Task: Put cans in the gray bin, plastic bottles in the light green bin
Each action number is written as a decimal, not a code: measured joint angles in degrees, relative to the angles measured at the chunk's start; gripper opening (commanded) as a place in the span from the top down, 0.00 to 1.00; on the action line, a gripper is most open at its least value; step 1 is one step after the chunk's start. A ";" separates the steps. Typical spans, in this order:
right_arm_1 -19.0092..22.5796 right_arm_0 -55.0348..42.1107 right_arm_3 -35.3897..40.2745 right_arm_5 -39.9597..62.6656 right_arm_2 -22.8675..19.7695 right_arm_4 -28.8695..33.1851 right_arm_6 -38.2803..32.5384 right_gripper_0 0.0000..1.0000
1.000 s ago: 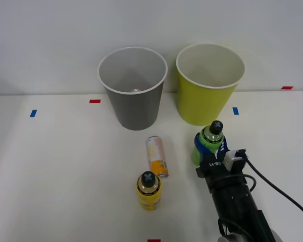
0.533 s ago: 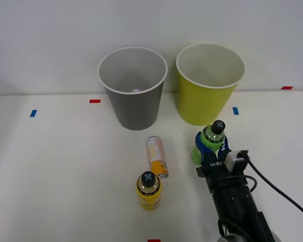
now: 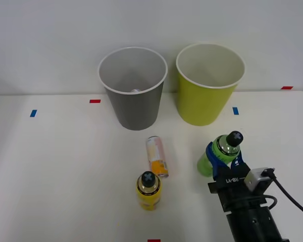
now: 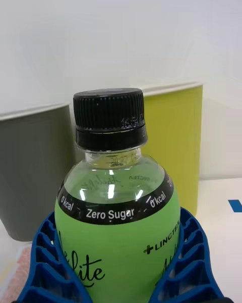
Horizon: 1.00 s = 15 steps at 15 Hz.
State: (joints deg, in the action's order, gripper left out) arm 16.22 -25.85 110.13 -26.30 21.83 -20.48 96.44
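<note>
Green-labelled bottle: black ribbed screw cap, clear shoulder, bright green label with a black band reading "0kcal Zero Sugar 0kcal", "LINGTEA" beside a plus mark, and cursive "lite" lower down. The right gripper is clamping it, blue ribbed fingers pressing both sides of the body. Bottle is tilting slightly, held at about 4 o'clock above the white table, at 6 o'clock of the light green bin. Gripper housing is showing white lettering, "RB-Y1". Yellow bottle, black cap, is standing at 6 o'clock. The can, cream-pink and orange, is lying on its side near centre. Gray bin is standing at 12 o'clock, just beside the lime one.
</note>
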 measured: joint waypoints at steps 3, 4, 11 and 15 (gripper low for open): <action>1.98 -2.64 10.12 6.26 -0.47 -2.54 -0.93 1.00; 2.49 -3.32 13.18 7.53 -0.37 -5.11 -1.28 1.00; 2.04 0.62 22.94 8.73 0.98 -16.65 -2.13 1.00; -2.47 8.97 23.58 16.44 -4.43 -18.31 -2.26 1.00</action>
State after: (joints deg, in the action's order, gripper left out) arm 13.75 -16.89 133.71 -9.85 17.40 -38.79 94.18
